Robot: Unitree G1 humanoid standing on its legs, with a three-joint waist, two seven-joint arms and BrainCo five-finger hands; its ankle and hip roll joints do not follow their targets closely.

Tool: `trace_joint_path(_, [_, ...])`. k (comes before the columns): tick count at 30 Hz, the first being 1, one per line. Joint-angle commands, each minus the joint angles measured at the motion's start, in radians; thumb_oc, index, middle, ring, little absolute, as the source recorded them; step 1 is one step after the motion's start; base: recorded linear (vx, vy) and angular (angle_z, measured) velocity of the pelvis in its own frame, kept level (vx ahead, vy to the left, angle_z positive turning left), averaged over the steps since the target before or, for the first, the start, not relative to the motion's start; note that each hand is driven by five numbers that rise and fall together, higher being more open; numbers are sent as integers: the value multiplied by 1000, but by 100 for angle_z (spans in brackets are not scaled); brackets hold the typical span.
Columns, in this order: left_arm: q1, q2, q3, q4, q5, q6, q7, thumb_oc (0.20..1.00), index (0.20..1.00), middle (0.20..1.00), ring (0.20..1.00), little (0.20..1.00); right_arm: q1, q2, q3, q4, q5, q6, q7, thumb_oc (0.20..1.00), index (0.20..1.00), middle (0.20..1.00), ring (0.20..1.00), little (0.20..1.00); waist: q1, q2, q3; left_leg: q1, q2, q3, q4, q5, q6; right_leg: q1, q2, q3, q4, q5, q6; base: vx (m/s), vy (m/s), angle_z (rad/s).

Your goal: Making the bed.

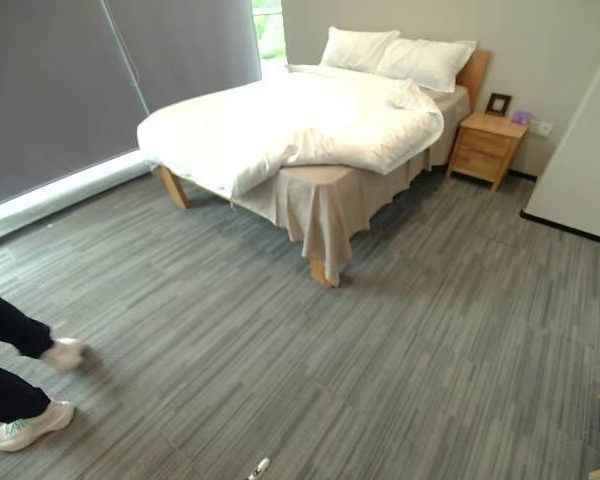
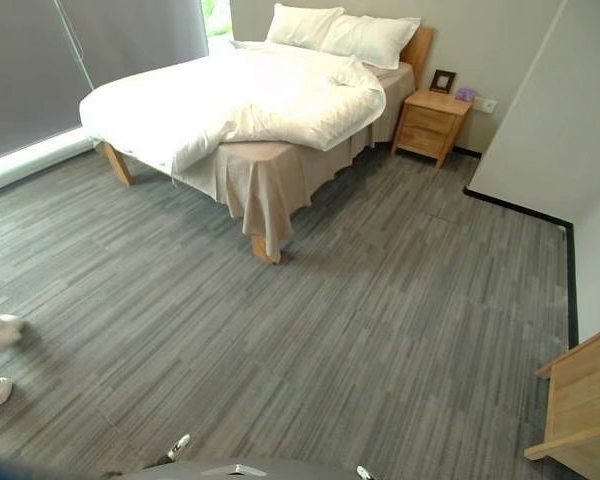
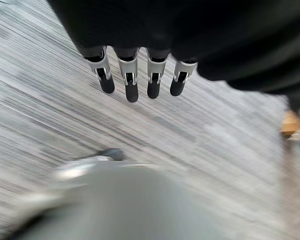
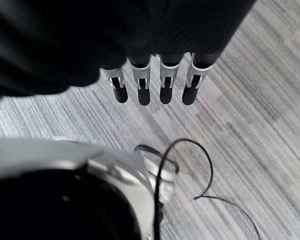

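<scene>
A wooden bed (image 1: 320, 190) stands across the room by the window, several steps away. Its white duvet (image 1: 280, 125) lies rumpled and pulled toward the window side, baring the beige sheet (image 1: 325, 200) at the foot corner nearest me. Two white pillows (image 1: 400, 55) lean at the headboard. My left hand (image 3: 135, 75) hangs over the grey floor, fingers straight, holding nothing. My right hand (image 4: 155, 80) hangs the same way, fingers straight and empty.
A wooden nightstand (image 1: 488, 145) with a small picture frame stands right of the bed. A person's legs and pale shoes (image 1: 30, 420) are at my near left. Wooden furniture (image 2: 580, 410) juts in at the near right. A white wall (image 2: 550, 110) runs along the right.
</scene>
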Motion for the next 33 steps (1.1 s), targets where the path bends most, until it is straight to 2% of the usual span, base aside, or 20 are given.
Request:
trace_joint_path(1, [-86,-42,-5,37,-15,-45,3,1000,1000,1000,1000,1000,-55,13,20,20,15,-36,-8,1000,1000,1000,1000,1000,-18,-8,37,92,39,21,-88,46,-62,100,-66,-9,-160,123,114,0,0,0])
trace_joint_path(2, [-93,-42,-2,34,-24,-49,9,1000,1000,1000,1000,1000,-66,10,-5,18,63,-42,-19,1000,1000,1000,1000,1000,-20,-7,35,94,39,25,-88,45,-62,101,-66,-6,-160,124,115,0,0,0])
trace_joint_path(3, [-113,-39,27,39,-108,-40,7,1000,1000,1000,1000,1000,-102,-17,-64,5,169,-56,-35,1000,1000,1000,1000,1000,-25,-1,30,99,41,31,-88,43,-63,101,-65,0,-160,125,116,32,24,-2])
trace_joint_path(6, [-139,-26,27,-21,-201,-51,-7,1000,1000,1000,1000,1000,-148,-46,-87,-40,240,-58,-33,1000,1000,1000,1000,1000,-28,5,29,101,41,34,-88,41,-64,101,-65,3,-160,126,116,3,6,-1])
trace_joint_path(7, [-150,-6,5,-85,-203,-61,-26,1000,1000,1000,1000,1000,-179,-124,-144,-17,271,-70,-22,1000,1000,1000,1000,1000,-25,11,28,102,41,31,-88,40,-64,103,-66,0,-160,125,118,-5,32,-3])
trace_joint_path(8, [-163,25,-32,-212,-193,-67,-17,1000,1000,1000,1000,1000,-175,-113,-149,-108,321,-80,-24,1000,1000,1000,1000,1000,-25,19,30,100,41,29,-88,43,-63,101,-67,-1,-160,128,119,-19,25,-6])
trace_joint_path(10, [-100,134,-15,-588,-185,-79,-1,1000,1000,1000,1000,1000,-85,-167,-201,-533,370,-87,-21,1000,1000,1000,1000,1000,-29,21,36,103,42,31,-88,43,-64,99,-66,3,-160,129,121,-8,2,3])
trace_joint_path(11, [-98,135,-15,-590,-185,-78,-1,1000,1000,1000,1000,1000,-83,-167,-201,-535,369,-86,-21,1000,1000,1000,1000,1000,-30,20,33,99,42,31,-88,45,-64,96,-66,3,-160,131,121,-7,1,9])
trace_joint_path(12, [-49,184,24,-772,-198,-90,10,1000,1000,1000,1000,1000,-20,-195,-258,-752,406,-114,-11,1000,1000,1000,1000,1000,-31,19,35,96,43,31,-88,48,-63,94,-67,3,-160,131,125,0,0,0])
trace_joint_path(13, [-45,184,24,-776,-198,-87,10,1000,1000,1000,1000,1000,-16,-194,-259,-757,405,-111,-12,1000,1000,1000,1000,1000,-31,19,34,97,43,31,-88,47,-63,95,-67,3,-160,131,125,-3,-1,-6])
trace_joint_path(15, [-34,184,73,-906,-178,-122,67,1000,1000,1000,1000,1000,4,-200,-278,-911,405,-150,4,1000,1000,1000,1000,1000,-30,17,35,97,42,28,-88,47,-63,96,-68,2,-160,130,126,3,1,-8])
trace_joint_path(18, [-33,170,103,-963,-165,-132,96,1000,1000,1000,1000,1000,16,-199,-289,-978,367,-163,-3,1000,1000,1000,1000,1000,-30,15,36,97,42,28,-88,45,-61,98,-69,0,-160,126,125,11,0,-6])
trace_joint_path(22, [2,100,163,-1023,-280,-150,129,1000,1000,1000,1000,1000,29,-185,-279,-1077,318,-172,-2,1000,1000,1000,1000,1000,-26,9,51,96,41,26,-88,41,-58,97,-72,-1,-160,125,125,5,12,-2])
trace_joint_path(25, [14,97,183,-1041,-292,-158,146,1000,1000,1000,1000,1000,29,-191,-270,-1087,292,-172,-10,1000,1000,1000,1000,1000,-22,7,63,89,39,26,-88,44,-56,91,-73,-1,-160,126,126,-3,10,-1])
trace_joint_path(30, [45,144,265,-1099,-215,-183,188,1000,1000,1000,1000,1000,12,-196,-270,-1124,293,-179,-11,1000,1000,1000,1000,1000,-2,0,115,73,27,21,-88,40,-40,67,-89,1,-128,120,134,-9,70,2])
trace_joint_path(33, [20,155,287,-1106,-221,-205,214,1000,1000,1000,1000,1000,-45,-213,-241,-1148,231,-187,-19,1000,1000,1000,1000,1000,18,6,164,42,11,12,-51,16,-3,-38,-120,5,68,81,148,-45,160,-9])
